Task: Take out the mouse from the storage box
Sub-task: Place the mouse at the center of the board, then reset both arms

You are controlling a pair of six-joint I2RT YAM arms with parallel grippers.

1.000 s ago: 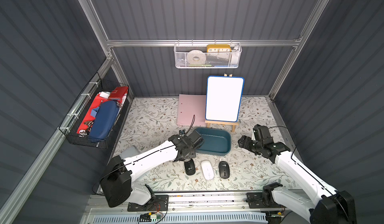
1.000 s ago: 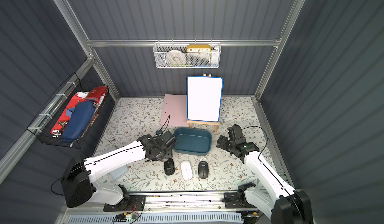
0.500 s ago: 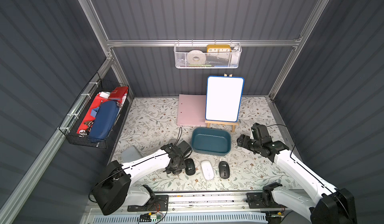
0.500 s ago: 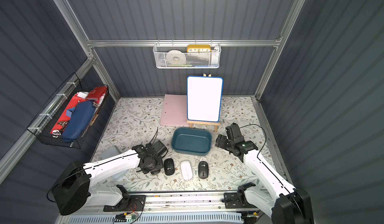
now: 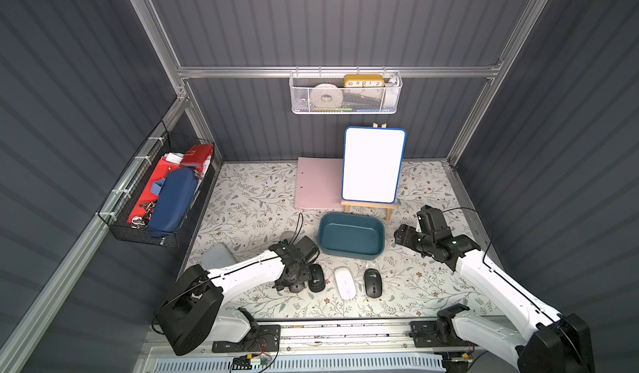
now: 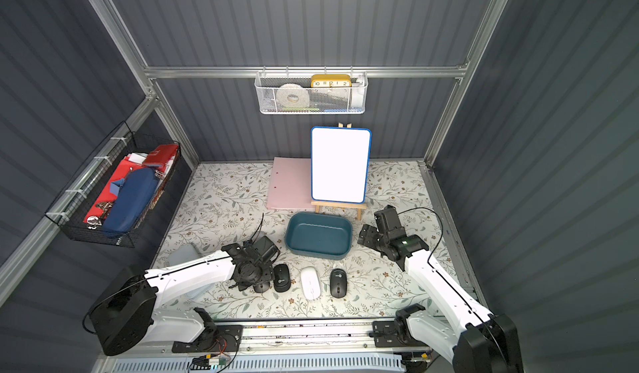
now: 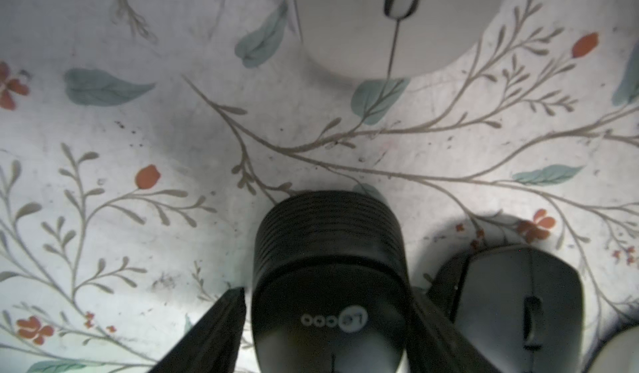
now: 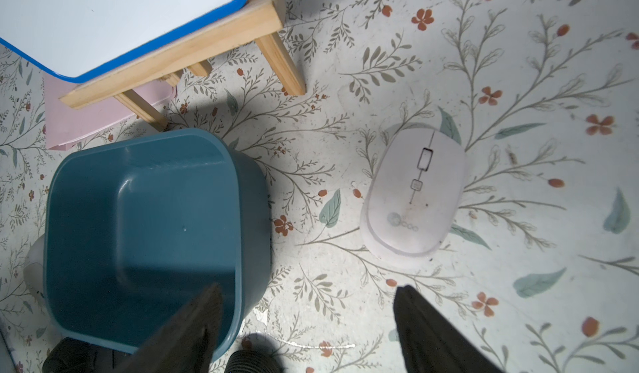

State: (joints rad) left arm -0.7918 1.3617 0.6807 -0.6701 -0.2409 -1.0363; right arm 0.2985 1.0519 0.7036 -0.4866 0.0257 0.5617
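Nearest the front edge of the table (image 5: 259, 198), four mice lie in a row, well clear of the storage box (image 5: 351, 236). The left hand (image 7: 328, 295) is lowered over the end black mouse (image 7: 328, 250), which rests flat on the table. Its fingers (image 7: 221, 323) stand on either side of the mouse's flanks. A thin strip of table shows between one finger and the mouse, so the grip reads as slack, not clamped. Judgement: this is the set-down step. The hand spans the mouse across its narrow width, because that span fits between the fingers.

Just beside it lie the second black mouse (image 5: 316, 282), then the white mouse (image 5: 345, 282) and the third black mouse (image 5: 372, 283).

Behind the row, the storage box sits mid-table and its visible floor is bare in both top views. The task therefore appears almost complete.

The right hand (image 8: 311, 295) hangs beside the box with its fingers spread and holds nothing, probably parked clear of the other arm.

Farther back stand the whiteboard (image 5: 373, 165) and the pink board (image 5: 316, 184).
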